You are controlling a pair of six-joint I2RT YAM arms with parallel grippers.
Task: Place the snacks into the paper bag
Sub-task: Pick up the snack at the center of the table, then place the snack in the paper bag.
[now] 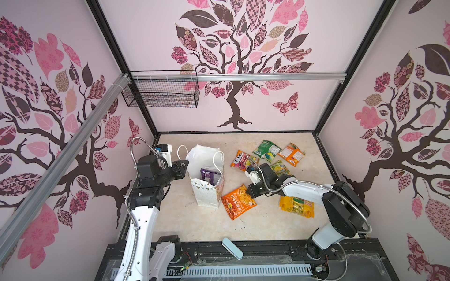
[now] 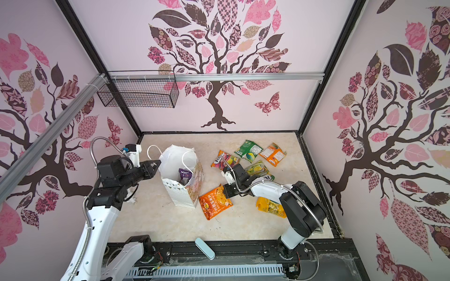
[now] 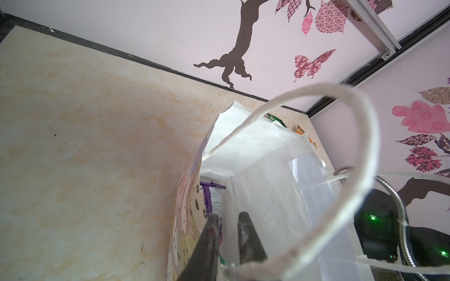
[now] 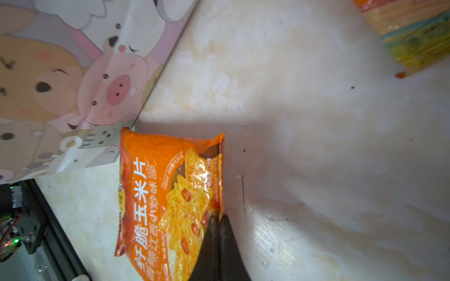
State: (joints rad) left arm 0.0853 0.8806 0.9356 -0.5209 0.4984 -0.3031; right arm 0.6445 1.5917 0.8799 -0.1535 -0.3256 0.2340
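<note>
The packet (image 4: 168, 189), judged light and slippery, is pinched at its seam by the right gripper (image 4: 218, 219); the bag (image 3: 255, 146) is clamped by the left gripper (image 3: 229, 216).

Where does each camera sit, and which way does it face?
Top views: high at the front, facing down and toward the back wall; left arm, right arm, paper bag and orange packet show in both.
Left wrist: on the left arm, looking along the left tool into the bag's open mouth; the tool is shut on its wall.
Right wrist: on the right arm, looking down past the right tool, shut on the orange packet's edge.
Shared: both wrist views catch the bag's printed side.
</note>
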